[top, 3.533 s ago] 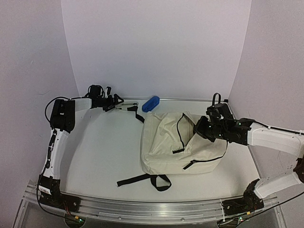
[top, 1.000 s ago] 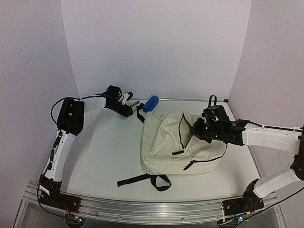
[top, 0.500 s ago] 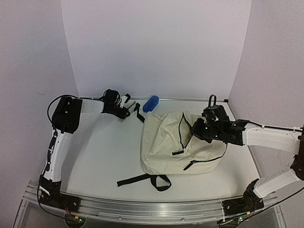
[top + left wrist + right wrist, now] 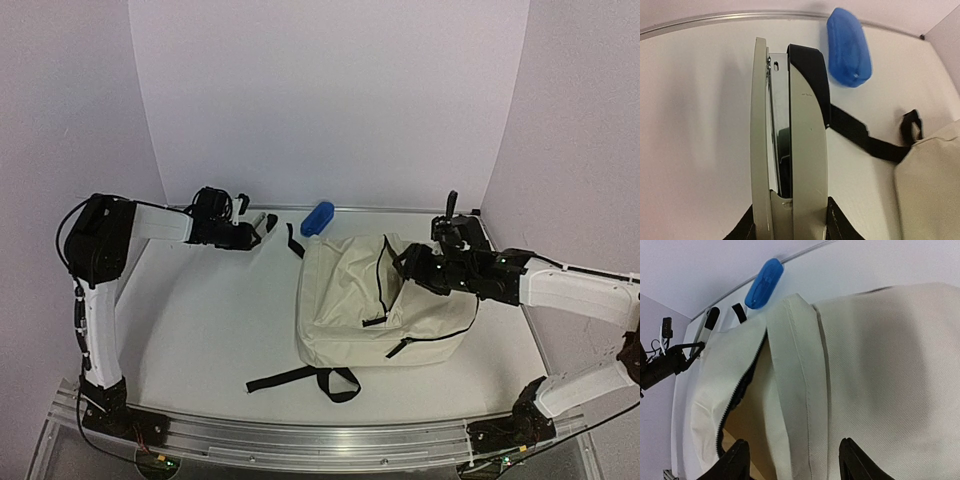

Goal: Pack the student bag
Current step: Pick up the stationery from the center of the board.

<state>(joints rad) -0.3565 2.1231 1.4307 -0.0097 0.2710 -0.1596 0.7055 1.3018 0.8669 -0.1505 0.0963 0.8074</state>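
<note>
Two Arms, One Bag: Positions at This Moment

1. Bag. The cream bag (image 4: 350, 310) lies flat on the white tabletop (image 4: 220, 320), right of centre. Its black main zipper (image 4: 380, 280) is undone and the mouth gapes toward the right arm. Black straps (image 4: 310, 378) trail from its near edge.

2. Left gripper. The left gripper (image 4: 250, 230) is at the back left, well apart from the bag. It is closed on a pale stapler (image 4: 807, 150), which points toward the back wall.

3. Right gripper. The right gripper (image 4: 795, 462) is at the bag's mouth. Its fingers (image 4: 735, 460) stand apart, unclamped, with a fold of the bag's fabric lying between them.

4. Other items. A blue case (image 4: 318, 217) rests against the back wall, near the bag's far corner.
</note>
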